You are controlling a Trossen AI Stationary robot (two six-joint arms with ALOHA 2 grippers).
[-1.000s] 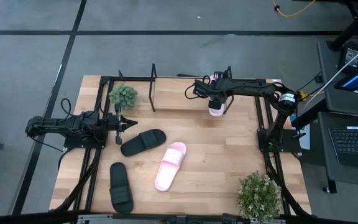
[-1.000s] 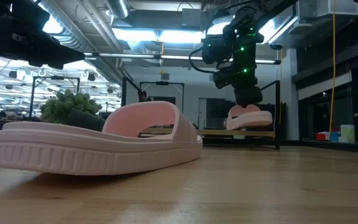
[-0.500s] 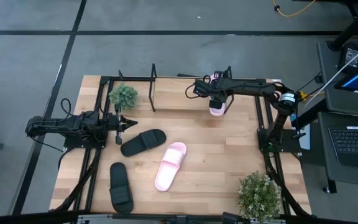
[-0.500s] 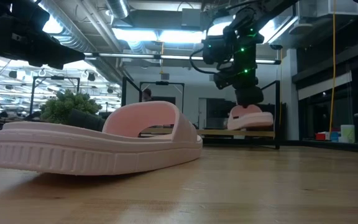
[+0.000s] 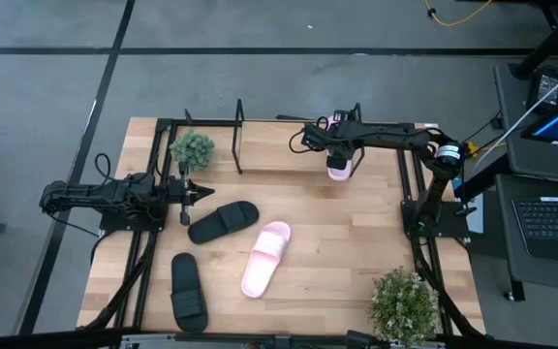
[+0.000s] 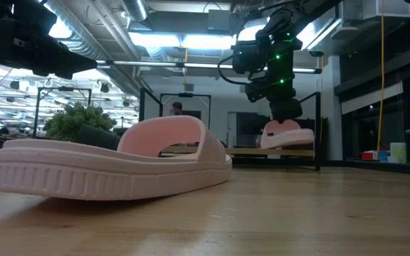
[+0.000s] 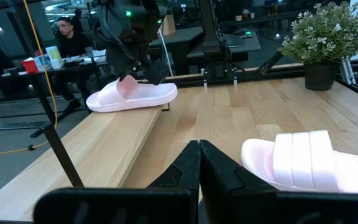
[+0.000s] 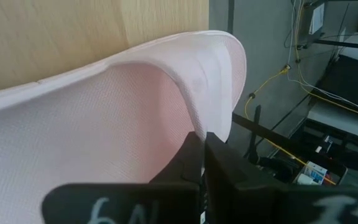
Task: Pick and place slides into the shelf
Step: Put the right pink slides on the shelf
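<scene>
My right gripper [image 5: 340,155] is at the table's far edge, shut on a pale pink slide [image 5: 338,169] that rests on the shelf's wooden board [image 7: 104,143]. The shelf's black wire uprights [image 5: 238,124] stand along that far edge. A second pink slide [image 5: 264,258] lies sole down mid-table, close to the low camera [image 6: 112,167]. One black slide [image 5: 223,221] lies left of it and another [image 5: 188,291] nearer the front left. My left gripper [image 5: 188,194] waits shut at the table's left side, touching nothing. My right gripper pinches the pink slide's wide strap [image 8: 211,93] at its edge between the two fingers, coming from above and pointing down. The slide [image 6: 287,136] sits roughly level on the shelf board [image 6: 269,151].
A small potted plant [image 5: 192,147] stands near the shelf's left end, and a larger one [image 5: 403,305] sits at the near right corner. The black frame [image 5: 419,194] runs along the table's sides. A person [image 7: 67,37] sits in the room beyond.
My right gripper has held the pink slide almost still on the shelf board, keeping it level and staying shut.
</scene>
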